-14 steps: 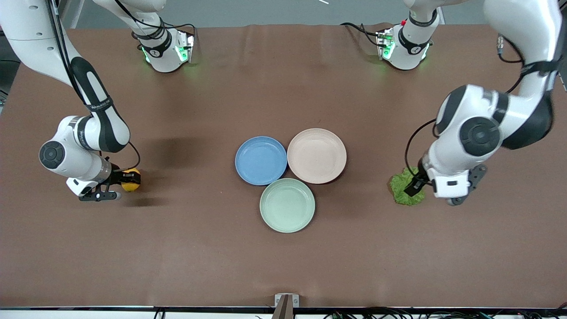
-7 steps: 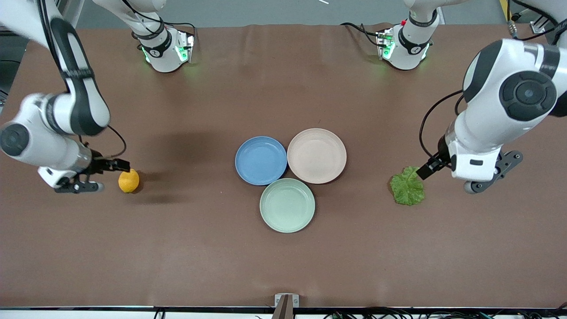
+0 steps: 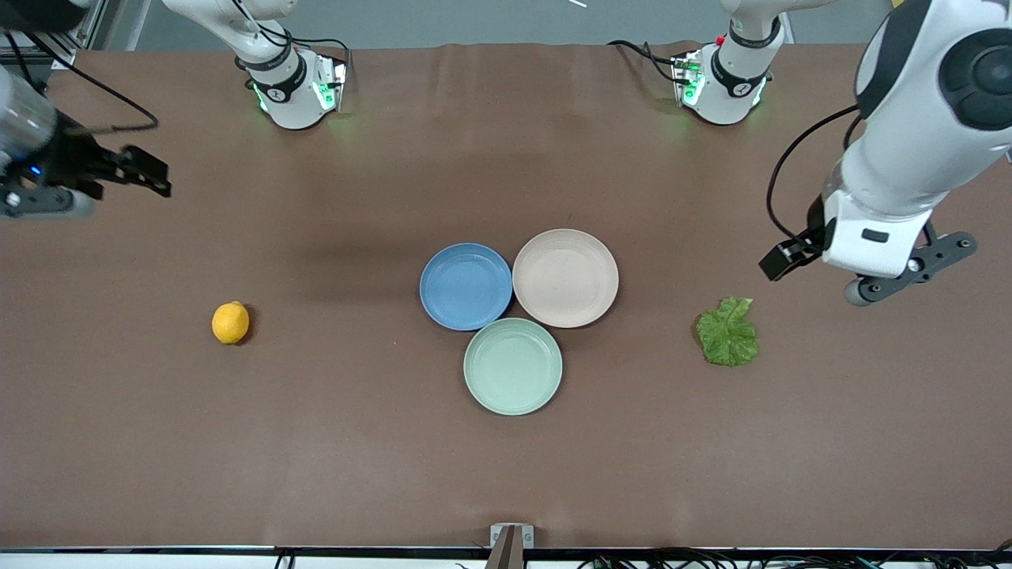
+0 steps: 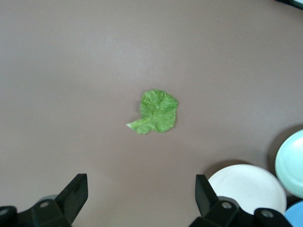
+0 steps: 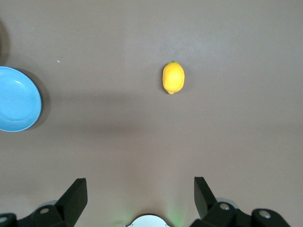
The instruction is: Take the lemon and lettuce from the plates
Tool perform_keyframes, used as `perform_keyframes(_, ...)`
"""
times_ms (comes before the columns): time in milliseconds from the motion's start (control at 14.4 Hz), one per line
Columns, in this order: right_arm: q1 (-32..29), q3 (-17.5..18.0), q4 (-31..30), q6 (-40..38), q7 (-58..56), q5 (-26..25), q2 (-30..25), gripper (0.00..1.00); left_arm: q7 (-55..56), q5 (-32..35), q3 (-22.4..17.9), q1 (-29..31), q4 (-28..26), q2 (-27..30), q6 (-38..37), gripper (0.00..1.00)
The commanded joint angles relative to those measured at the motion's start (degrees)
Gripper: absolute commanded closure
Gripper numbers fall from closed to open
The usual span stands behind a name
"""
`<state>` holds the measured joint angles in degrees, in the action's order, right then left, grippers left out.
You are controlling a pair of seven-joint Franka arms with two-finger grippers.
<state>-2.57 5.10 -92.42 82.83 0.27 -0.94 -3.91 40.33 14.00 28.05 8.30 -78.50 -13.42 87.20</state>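
Brown table (image 3: 379,442) carries both items off the plates: your lemon (image 3: 230,322) lies below the spread right end effector (image 5: 140,198), the lettuce (image 3: 728,331) below the spread left end effector (image 4: 142,196). Blue plate (image 3: 466,285) and beige-pink plate (image 3: 565,277) look empty, so picking seems done.

A: What kind of place was this?

B: A robotics lab or test bench, not a home. Two white robot arms were bolted at the far edge of a table (image 3: 316,442) covered in plain brown sheeting, their bases (image 3: 294,88) lit with green indicator lights.

A: What else showed that?

B: Loose black cables (image 3: 791,559) ran along the near edge, beside a small metal bracket (image 3: 511,537). Three empty plastic plates (image 3: 512,366) sat clustered mid-table like test props, with no kitchen fittings around them.
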Motion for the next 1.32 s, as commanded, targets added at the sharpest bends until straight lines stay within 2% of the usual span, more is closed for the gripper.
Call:
perform_keyframes(0,0.2,-0.17,5.66,-1.8,0.78,0.32,2.68,0.01,-11.82,-7.46,-8.33,-1.08,-7.07,9.96,-0.8,0.0)
perform_keyframes(69,0.2,-0.17,6.28,-1.45,0.7,0.5,2.85,0.01,-13.41,-11.15,-11.85,-1.7,-9.28,12.69,-0.89,0.0)
perform_keyframes(138,0.11,-0.26,6.64,-1.19,0.7,1.02,3.03,0.01,-14.48,-12.67,-13.45,-1.8,-9.82,13.93,-1.5,0.0)
perform_keyframes(346,-0.07,-0.44,7.87,1.27,0.61,1.9,4.43,0.0,-25.7,-12.77,-17.31,-1.97,-10.26,16.49,-3.44,0.0)
perform_keyframes(485,0.02,-0.52,7.87,1.63,0.7,1.9,4.35,0.0,-31.34,-12.77,-20.92,-4.95,-10.97,17.2,-3.44,0.0)
perform_keyframes(831,-0.24,-0.61,7.69,4.87,0.61,1.99,5.31,0.0,-32.06,-12.77,-21.55,-5.66,-10.18,15.8,-0.98,0.0)
perform_keyframes(1246,-0.24,-0.61,7.78,5.06,0.35,2.08,5.23,0.0,-32.06,-12.69,-21.81,-5.75,-10.7,16.05,0.25,0.0)
